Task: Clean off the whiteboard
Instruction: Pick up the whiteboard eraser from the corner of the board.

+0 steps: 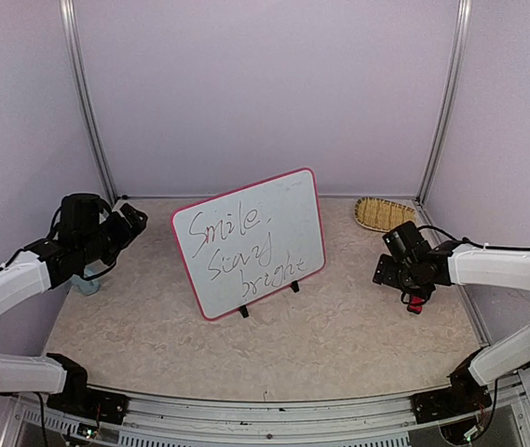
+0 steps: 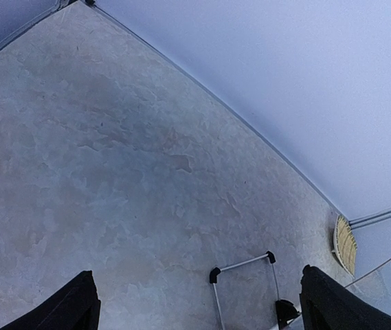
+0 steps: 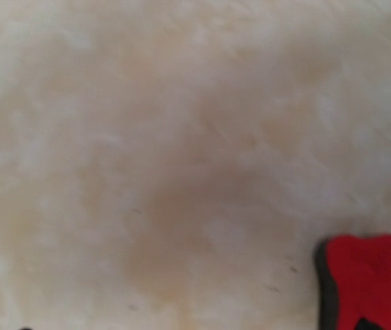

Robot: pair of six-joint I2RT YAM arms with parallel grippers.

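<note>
Left gripper: jaws spread wide, holding nothing. Raised above the worktop near the left edge, pointing toward the middle. Seen in the left wrist view as two black fingers at the bottom corners, well apart, with bare tabletop between them.

Right gripper: near the right edge, pointing down at the worktop. Wide open, holding nothing, though the fingers barely show in the right wrist view and are small from above. Red block on the table near its tip. Shown in the right wrist view as a red block with a dark side, at the lower right, on the table surface. Contact with the fingers not clear.

Whiteboard: middle of the worktop, a little toward the far edge, between the two grippers and apart from both. Standing on two small black feet, leaning back, face toward the near edge. Pink-red frame with rounded corners. Three lines of marker scrawl across the face, partly red and partly black; first word reads "Smile".

Woven basket: far right corner, beside the right wall. Also at the right edge of the left wrist view.

Metal wire bracket with black end caps: low in the left wrist view, on the tabletop.

Pale blue object: by the left edge, partly hidden under the left arm.
</note>
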